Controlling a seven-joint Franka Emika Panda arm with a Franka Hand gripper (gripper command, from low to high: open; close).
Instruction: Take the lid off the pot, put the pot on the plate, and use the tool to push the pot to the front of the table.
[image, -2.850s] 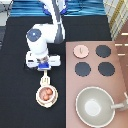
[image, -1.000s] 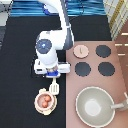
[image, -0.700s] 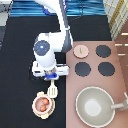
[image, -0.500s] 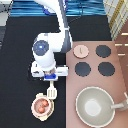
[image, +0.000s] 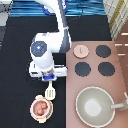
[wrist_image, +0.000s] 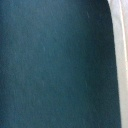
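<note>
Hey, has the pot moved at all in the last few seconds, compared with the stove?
Yes. The pot, on the plate, has shifted toward the exterior view's bottom, away from the stove. The gripper holds the tool just above it.

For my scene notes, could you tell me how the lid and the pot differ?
The lid is a flat pink disc; the pot is deeper, with reddish contents. The lid lies on the stove; the pot sits on the plate. Both are small and round. The gripping tool, above the pot in the exterior view, holds the spatula.
</note>
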